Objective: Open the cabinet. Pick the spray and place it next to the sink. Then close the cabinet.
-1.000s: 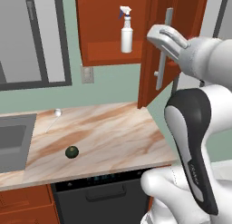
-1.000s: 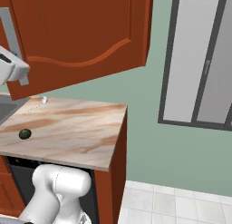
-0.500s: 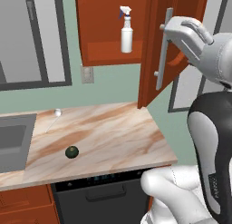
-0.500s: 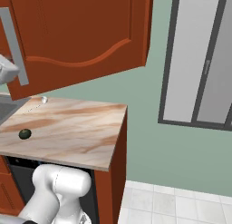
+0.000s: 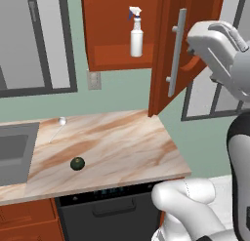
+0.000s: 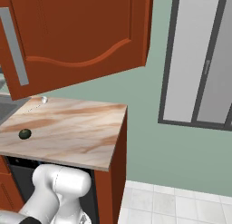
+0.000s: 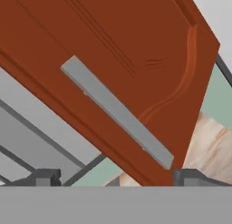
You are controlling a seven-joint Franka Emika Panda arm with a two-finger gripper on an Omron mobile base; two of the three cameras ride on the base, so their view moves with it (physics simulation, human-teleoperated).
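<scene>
Spray (image 5: 136, 32) upright — in open cabinet (image 5: 121, 37).

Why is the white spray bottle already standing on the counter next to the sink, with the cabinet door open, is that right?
Not quite. The cabinet door is open, but the spray bottle is not on the counter yet. It stands upright on the shelf inside the cabinet, above the counter and away from the sink. The left base view shows this.

No legible text, labels or numbers on anything.
</scene>
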